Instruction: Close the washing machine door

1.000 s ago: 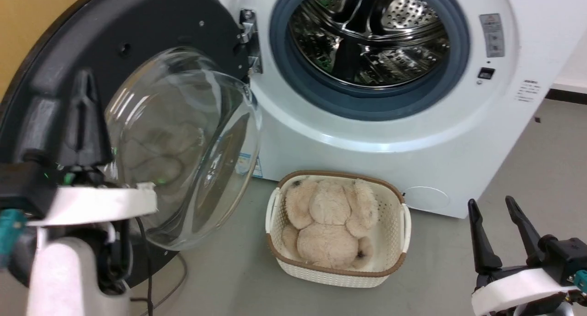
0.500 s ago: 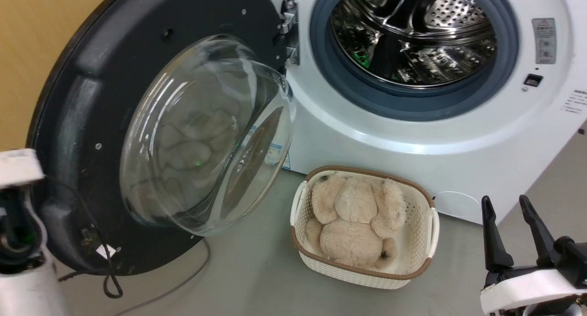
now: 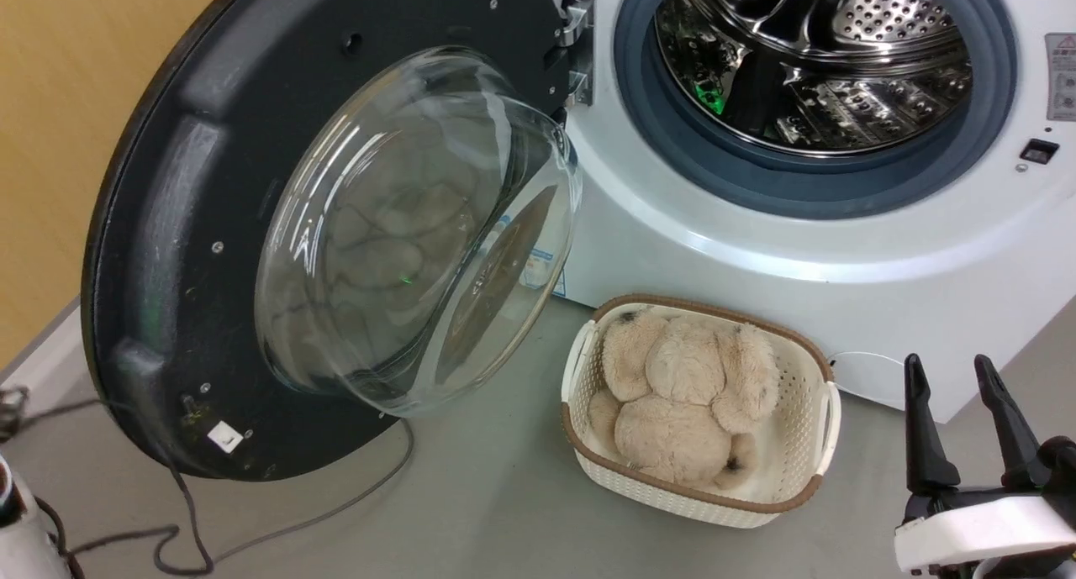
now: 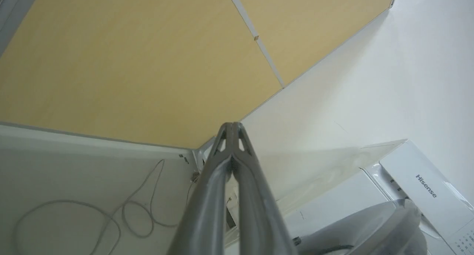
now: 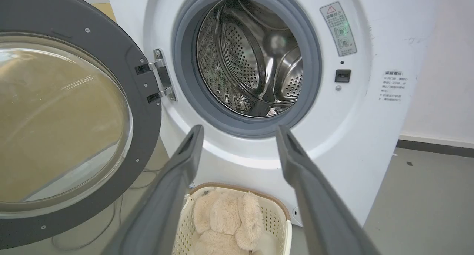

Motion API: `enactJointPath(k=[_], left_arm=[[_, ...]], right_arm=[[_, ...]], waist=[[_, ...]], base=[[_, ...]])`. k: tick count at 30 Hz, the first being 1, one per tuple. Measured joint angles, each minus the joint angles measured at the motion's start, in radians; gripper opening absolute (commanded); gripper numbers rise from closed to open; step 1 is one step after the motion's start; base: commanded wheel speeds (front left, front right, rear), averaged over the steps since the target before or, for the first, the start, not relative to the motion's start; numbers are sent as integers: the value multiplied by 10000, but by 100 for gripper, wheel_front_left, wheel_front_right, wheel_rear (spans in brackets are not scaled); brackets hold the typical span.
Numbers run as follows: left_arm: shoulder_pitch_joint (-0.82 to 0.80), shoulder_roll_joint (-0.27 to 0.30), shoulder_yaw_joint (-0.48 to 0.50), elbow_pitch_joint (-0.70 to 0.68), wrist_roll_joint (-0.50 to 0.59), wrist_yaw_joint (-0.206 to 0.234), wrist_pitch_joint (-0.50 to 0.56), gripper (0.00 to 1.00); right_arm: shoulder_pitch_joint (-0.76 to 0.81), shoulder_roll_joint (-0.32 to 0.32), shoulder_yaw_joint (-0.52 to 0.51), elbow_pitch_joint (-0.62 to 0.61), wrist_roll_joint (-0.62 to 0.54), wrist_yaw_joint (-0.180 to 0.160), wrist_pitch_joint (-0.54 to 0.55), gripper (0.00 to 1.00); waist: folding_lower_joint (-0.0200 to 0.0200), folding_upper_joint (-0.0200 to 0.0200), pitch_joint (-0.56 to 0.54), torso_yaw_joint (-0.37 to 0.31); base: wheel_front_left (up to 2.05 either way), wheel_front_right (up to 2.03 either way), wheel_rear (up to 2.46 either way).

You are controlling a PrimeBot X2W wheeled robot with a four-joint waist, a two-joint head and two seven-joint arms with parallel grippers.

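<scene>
Right gripper (image 3: 947, 365) holds its two dark fingers spread apart with nothing between them, tips pointing toward the washing machine (image 3: 756, 251). Nearest, just to its left and slightly ahead on the grey floor (image 3: 471, 512), sits a white basket (image 3: 828, 411) with a brown rim and a beige plush toy (image 3: 681, 394) curled inside. Beyond the basket rises the washer's white front. Straight ahead of the fingertips in the right wrist view, the grey gasket (image 5: 183, 81) rings the perforated steel drum (image 5: 244, 59). Farther to the gripper's left, the washing machine door (image 3: 168, 226) hangs wide open on its metal hinge (image 3: 576, 41), well apart from the gripper, with its bulging glass window (image 3: 403, 226) turned toward the robot. A dark cable (image 3: 296, 527) trails on the floor beneath the door. Left gripper (image 4: 232, 124) has its fingers pressed together, empty, pointing at a yellow wall (image 4: 129, 62), with the washer's white top below and to its right.
</scene>
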Motion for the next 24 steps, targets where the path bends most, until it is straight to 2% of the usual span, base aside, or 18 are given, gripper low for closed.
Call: enactJointPath(k=[6,12,19,24], left_arm=[[459,-251,280,1026,-920,-497,932,0],[701,-686,307,1630,-1921,-704,1921,0],[1200,-928,-21,1298,-3099,-777,2897,0],[1885,-934,-736,731,-3944,-851,3545,0]], right_arm=[[-12,0,-50,0,79,0,-100,100],[-32,0,-132,-8,190,0,-234,100],[-34,0,-203,-12,351,0,-362,100],[-36,0,-309,-17,456,-2,-466,100]], waist=[[0,0,91,175],[0,0,178,358],[0,0,281,609],[0,0,340,800]], base=[[0,0,0],[0,0,0],[0,0,0],[0,0,0]])
